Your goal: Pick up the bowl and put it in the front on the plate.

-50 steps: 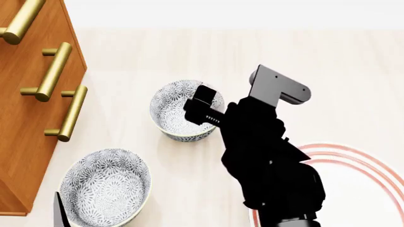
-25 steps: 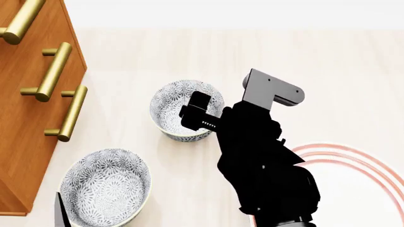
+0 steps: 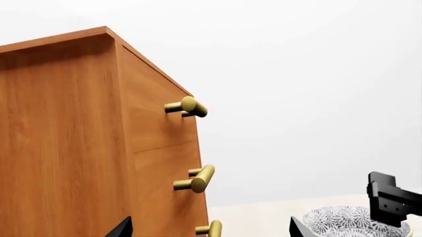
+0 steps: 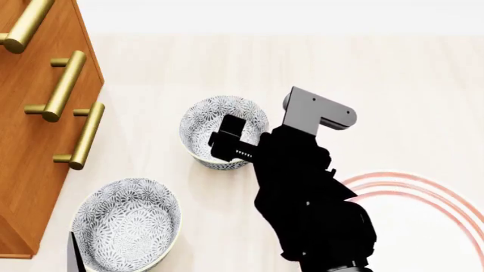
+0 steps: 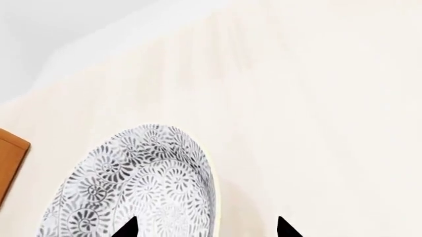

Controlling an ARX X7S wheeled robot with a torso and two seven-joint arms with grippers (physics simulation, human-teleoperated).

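Bowl (image 4: 219, 131) with the grey-blue floral pattern sits mid-frame in the head view, just left of centre on the pale tabletop (image 4: 393, 73), and your right gripper (image 4: 226, 140) is hanging right over its right-hand rim. In the right wrist view the two dark fingertips (image 5: 125, 228) show spread apart at the bottom edge, the bowl's rim running between them, so you're open and holding nothing. I'd call this the approach-to-grasp step: you're lined up but not yet clamped. Next you'll want one finger inside the wall and one outside, then drop and close on the rim. The plate (image 4: 423, 215), red-ringed, waits at the lower right of the head view, partly hidden behind your arm, well apart from the bowl. A second bowl (image 4: 124, 224) sits at the lower left, near the wooden cabinet (image 4: 30, 170) with its brass handles (image 4: 64, 85). Your left gripper (image 3: 207, 229) shows only two dark tips at the bottom of its own view, set wide and empty. Watch the lift: a rim pinch may let the bowl tilt.
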